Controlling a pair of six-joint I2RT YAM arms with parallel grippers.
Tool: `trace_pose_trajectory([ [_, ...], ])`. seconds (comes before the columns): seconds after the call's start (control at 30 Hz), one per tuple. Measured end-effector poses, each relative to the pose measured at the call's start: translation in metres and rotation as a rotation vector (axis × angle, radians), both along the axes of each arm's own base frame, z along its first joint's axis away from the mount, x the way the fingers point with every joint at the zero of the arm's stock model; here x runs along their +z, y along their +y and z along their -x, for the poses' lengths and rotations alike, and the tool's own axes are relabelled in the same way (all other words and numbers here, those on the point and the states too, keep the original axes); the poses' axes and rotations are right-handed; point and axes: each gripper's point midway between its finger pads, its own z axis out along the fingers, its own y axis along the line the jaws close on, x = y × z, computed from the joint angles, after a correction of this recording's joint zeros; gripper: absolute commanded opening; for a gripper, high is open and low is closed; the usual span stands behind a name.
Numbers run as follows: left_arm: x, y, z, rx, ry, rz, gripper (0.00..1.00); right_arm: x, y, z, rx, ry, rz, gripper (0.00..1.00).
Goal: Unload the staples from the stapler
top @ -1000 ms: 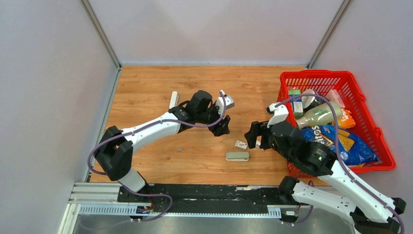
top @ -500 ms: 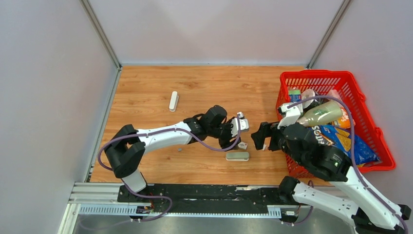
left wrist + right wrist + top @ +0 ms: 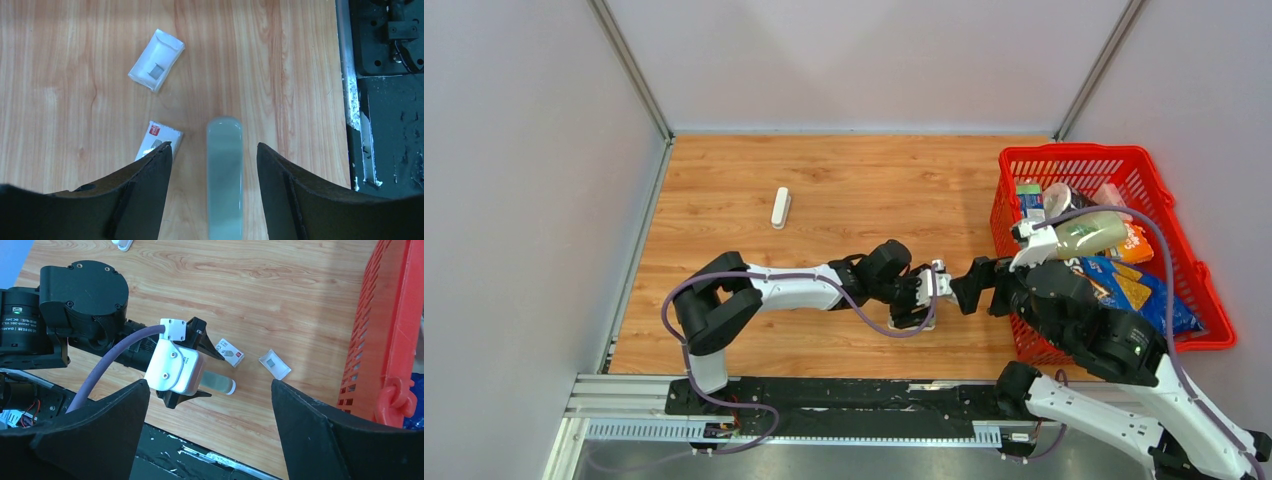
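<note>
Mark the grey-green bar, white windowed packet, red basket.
grey-green bar (image 3: 224,170): left wrist view, top face middle.
white windowed packet (image 3: 156,60): left wrist view, its centre.
red basket (image 3: 400,300): right wrist view, side wall.

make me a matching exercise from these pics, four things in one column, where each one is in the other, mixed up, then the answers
Things
1. grey-green bar
2. white bar
3. chip bag
4. red-printed packet

Places
A. inside the red basket
B. between the open fingers of the left gripper
C. alone at the far left of the table
D. just beside one left finger, partly hidden by it

Pairs: 1-B, 2-C, 3-A, 4-D
</note>
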Motion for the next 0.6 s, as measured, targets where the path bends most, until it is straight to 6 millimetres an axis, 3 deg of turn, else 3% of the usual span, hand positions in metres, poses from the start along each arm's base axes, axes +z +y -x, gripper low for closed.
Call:
trace_pose_trajectory([
  [0.6,-0.026,-0.003,0.004,-0.028,0.013,-0.025,0.65,0.0,-0.004,0.004,0.006,-0.001,-0.003,0.96],
])
